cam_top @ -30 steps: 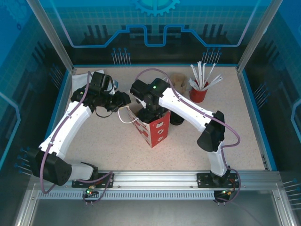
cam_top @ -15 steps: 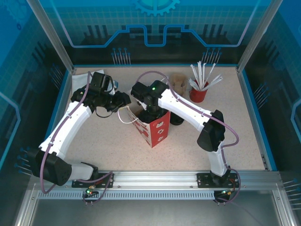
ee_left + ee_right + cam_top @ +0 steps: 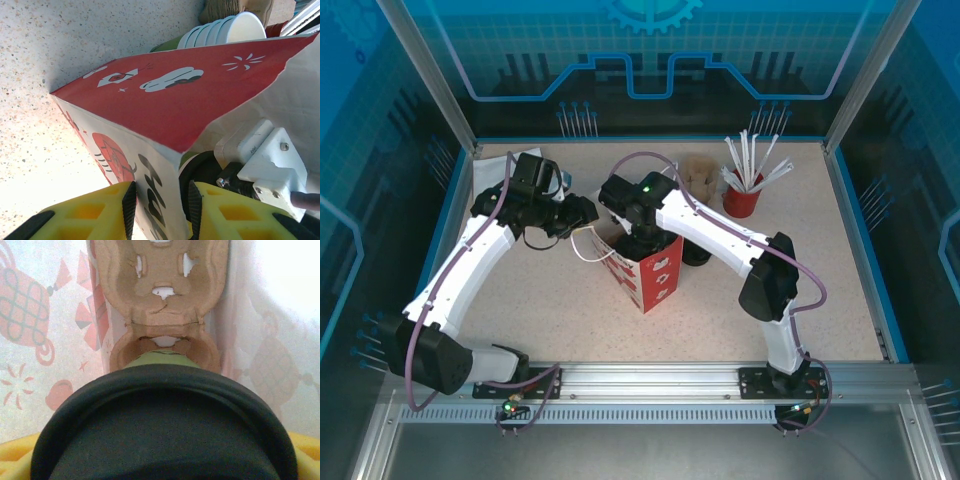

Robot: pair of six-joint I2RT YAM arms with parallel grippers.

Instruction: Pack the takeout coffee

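Right wrist view looks into the red-and-white paper bag (image 3: pixel 40 315), where the right tool (image 3: pixel 640 243), spread wide, holds the black-lidded paper cup (image 3: pixel 165 440) over the brown moulded cardboard carrier (image 3: pixel 162 290); the left tool (image 3: pixel 157 200), narrowed, pinches the bag's wall, presumably to hold it open.

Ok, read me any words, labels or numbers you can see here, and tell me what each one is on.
"Hu": black letters on the white side of the red paper bag, cut off at the left gripper; reading uncertain.
Raised mark on the white bracket: too small to read.
Bag pictures, the takeout coffee and the cup carrier: no words.
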